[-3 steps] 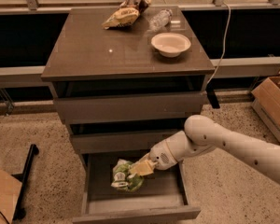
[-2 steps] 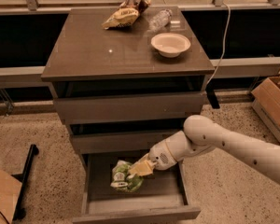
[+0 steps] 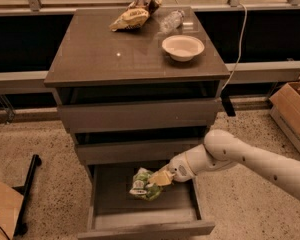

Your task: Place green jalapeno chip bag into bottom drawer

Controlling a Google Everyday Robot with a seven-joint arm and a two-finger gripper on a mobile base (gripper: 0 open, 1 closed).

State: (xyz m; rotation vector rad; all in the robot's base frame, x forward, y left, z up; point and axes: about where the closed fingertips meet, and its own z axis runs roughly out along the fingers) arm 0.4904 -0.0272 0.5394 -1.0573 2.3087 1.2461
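The green jalapeno chip bag [image 3: 144,184] is inside the open bottom drawer [image 3: 115,194], low over its grey floor near the middle. My gripper [image 3: 161,178] reaches into the drawer from the right on the white arm and is at the bag's right edge, touching it. The drawer is pulled out toward the camera; the two upper drawers above it are only slightly out.
On the cabinet top [image 3: 100,54] lie a yellow-tan chip bag [image 3: 129,18], a dark brown bag [image 3: 149,1], a clear plastic bottle [image 3: 171,21] and a white bowl [image 3: 183,47]. A cardboard box [image 3: 293,109] stands at the right, another at lower left.
The arm and the bag have moved lower and a little to the right inside the drawer.
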